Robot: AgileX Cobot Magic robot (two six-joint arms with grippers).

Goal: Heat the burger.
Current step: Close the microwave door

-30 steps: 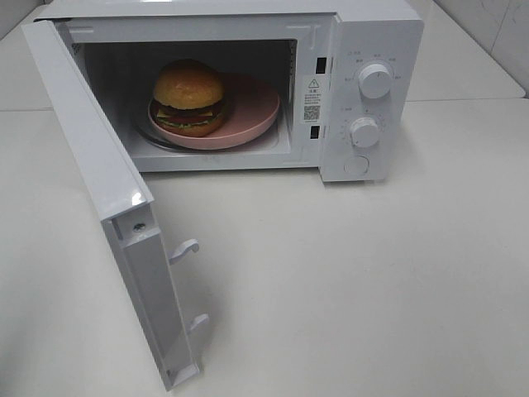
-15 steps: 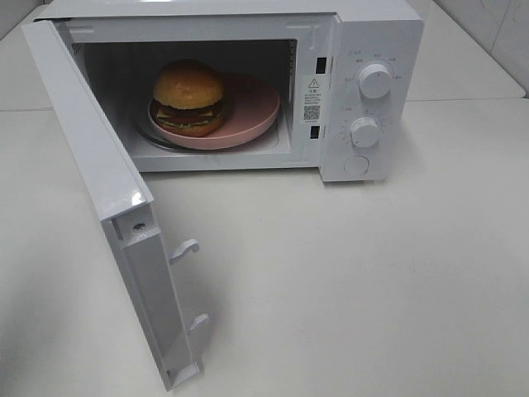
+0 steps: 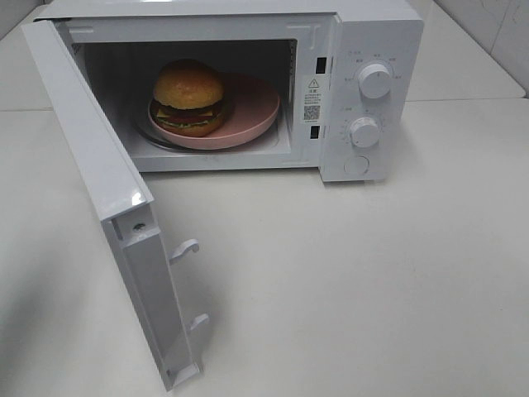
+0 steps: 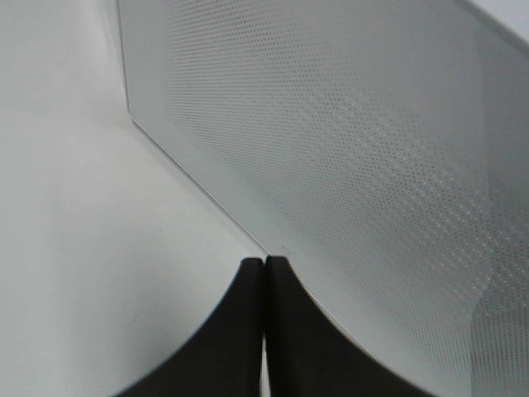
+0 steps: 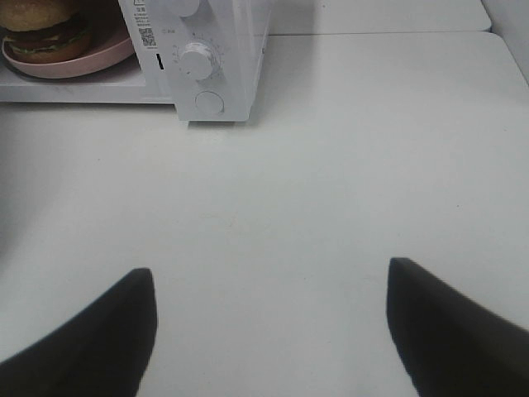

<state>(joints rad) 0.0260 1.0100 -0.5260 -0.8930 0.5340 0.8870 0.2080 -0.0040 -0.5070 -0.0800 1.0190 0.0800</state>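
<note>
— Since the round hamburger with the golden-brown domed bun (image 3: 189,97) already sits on the round pink plate (image 3: 258,106) inside the boxy white microwave oven (image 3: 376,33), loading counts as done, yes?
— Yes. The burger's on the plate's left part, inside the cavity. The right wrist view catches it too, at the frame's edge.
— What's left?
— My read: shut the hinged white door (image 3: 83,157), which stands wide open, swung out on the left. Then set the two round white dials, upper (image 3: 376,81) and lower (image 3: 364,131). The print round them is too small to read, so I can't tell the settings.
— Left gripper?
— The left gripper (image 4: 264,265) has its black fingers pressed together with nothing between them. It's close against the door's dotted panel. Touching or just off, I can't tell. It looks placed to push the door shut, but that's a guess.
— Right gripper?
— The right gripper (image 5: 270,269) has its fingers wide apart, empty. It's over the plain white tabletop (image 5: 347,174), well apart from the oven, with the dials ahead of it.
— Either arm in the high view?
— Neither.
— Progress call?
— Food's in place. Door closing and starting the heat aren't done yet.
</note>
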